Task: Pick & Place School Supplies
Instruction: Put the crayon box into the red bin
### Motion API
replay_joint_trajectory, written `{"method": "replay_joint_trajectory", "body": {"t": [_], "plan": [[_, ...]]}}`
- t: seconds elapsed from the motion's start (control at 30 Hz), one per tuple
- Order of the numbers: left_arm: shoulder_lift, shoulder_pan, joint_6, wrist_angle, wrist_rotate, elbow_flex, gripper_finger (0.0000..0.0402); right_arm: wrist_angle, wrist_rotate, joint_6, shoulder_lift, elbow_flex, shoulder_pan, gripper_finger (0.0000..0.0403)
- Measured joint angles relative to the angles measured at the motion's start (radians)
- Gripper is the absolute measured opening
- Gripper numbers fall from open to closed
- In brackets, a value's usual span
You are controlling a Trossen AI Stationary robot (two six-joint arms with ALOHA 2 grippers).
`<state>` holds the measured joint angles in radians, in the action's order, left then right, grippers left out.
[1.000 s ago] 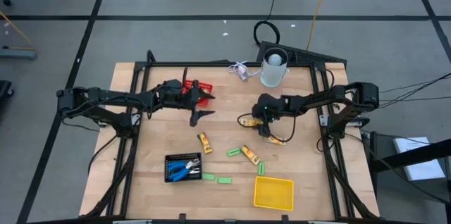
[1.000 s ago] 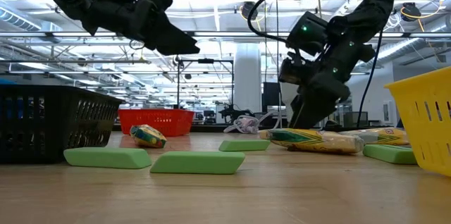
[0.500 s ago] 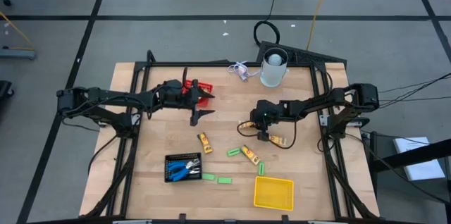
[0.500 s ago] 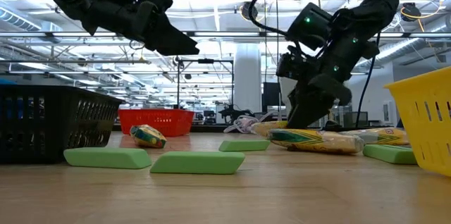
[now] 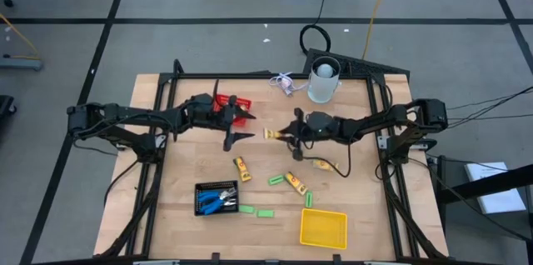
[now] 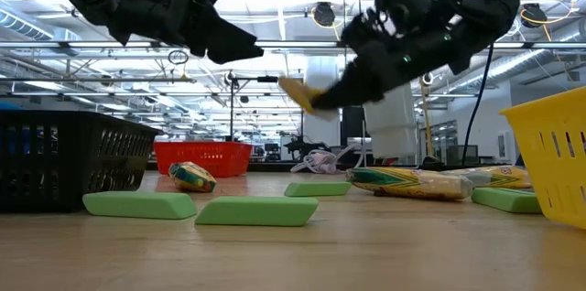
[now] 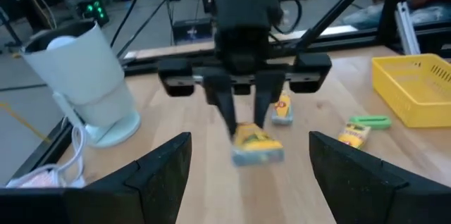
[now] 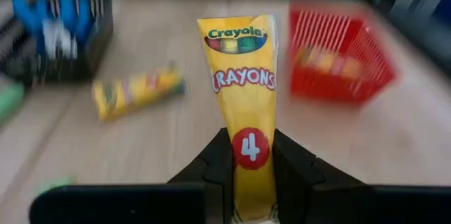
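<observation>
- Crayon packs: four — one lifted (image 5: 273,134), three lying mid-table.
- Green bars: four (image 5: 276,180).
- Mesh baskets: three.
- White cup (image 5: 323,81): one.

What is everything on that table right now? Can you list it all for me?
Red basket: one, back left of the table, with yellow items inside, uncounted.
Black basket: one, front left.
Yellow basket: one, front right.
Crayon packs: four, yellow; three lying mid-table, one held in the air.
Erasers: four, green, lying towards the front.
Scissors: blue handles, count unclear, in the black basket.
Cup: one, white, back edge.
Table: one, light wood.
Left pincer: dark, open, empty, in the air beside the red basket.
Right pincer: dark, shut on a crayon pack, in the air above mid-table.
</observation>
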<state>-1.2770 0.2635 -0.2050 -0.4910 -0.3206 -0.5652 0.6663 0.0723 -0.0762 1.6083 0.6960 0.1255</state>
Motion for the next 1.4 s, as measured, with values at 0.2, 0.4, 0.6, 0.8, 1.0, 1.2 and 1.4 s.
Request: {"method": "replay_joint_trajectory", "body": {"t": [0.2,0.4,0.6,0.8,1.0,1.2,1.4], "plan": [[-0.026,-0.025,0.001,-0.093,0.004,0.000,0.0289,0.208,-0.002,-0.035,-0.001,0.000,-0.001,0.0050],[-0.146,-0.043,0.027,-0.300,0.011,0.000,0.0289,0.262,0.002,-0.041,-0.001,0.000,-0.001,0.0050],[-0.257,-0.028,0.066,-0.487,0.045,0.000,0.0289,0.264,0.002,-0.038,-0.001,0.000,-0.001,0.0050],[-0.271,-0.021,0.085,-0.541,0.041,0.000,0.0248,0.271,0.000,-0.033,-0.003,0.000,-0.001,0.0050],[-0.272,-0.046,0.045,-0.575,0.039,0.001,0.0141,0.273,0.004,-0.022,-0.003,0.000,-0.001,0.0050],[-0.272,-0.069,0.027,-0.619,0.046,0.003,0.0072,0.282,0.008,-0.023,-0.005,0.000,-0.001,0.0050],[-0.272,-0.070,0.013,-0.620,0.045,0.003,0.0072,0.291,0.009,-0.024,-0.005,0.000,-0.001,0.0050]]}}
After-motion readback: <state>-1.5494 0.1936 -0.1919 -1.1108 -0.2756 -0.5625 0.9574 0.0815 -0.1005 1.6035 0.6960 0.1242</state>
